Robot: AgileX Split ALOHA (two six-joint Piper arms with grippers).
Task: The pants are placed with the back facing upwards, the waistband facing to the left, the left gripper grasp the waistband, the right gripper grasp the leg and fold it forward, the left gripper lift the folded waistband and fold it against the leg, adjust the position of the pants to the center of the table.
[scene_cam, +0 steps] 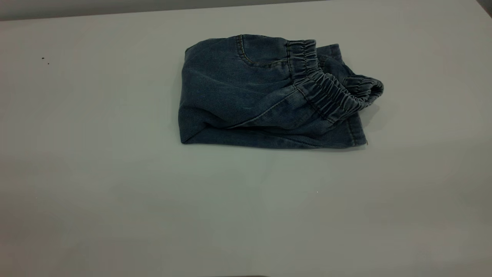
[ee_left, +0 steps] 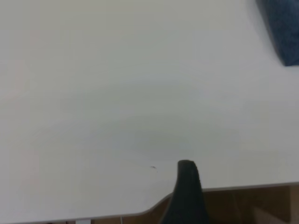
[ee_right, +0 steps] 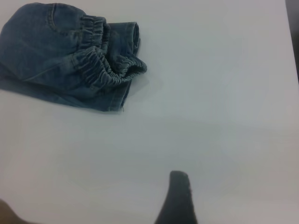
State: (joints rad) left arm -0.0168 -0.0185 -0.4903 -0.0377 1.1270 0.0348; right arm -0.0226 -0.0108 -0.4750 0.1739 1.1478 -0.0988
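While folded, the pants [scene_cam: 246,96] lie crosswise, waistband [scene_cam: 326,92] rightward.

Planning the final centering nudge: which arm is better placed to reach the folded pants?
Probably right: the pants lie mostly in the right wrist view, but only a corner shows at the edge of the left wrist view.
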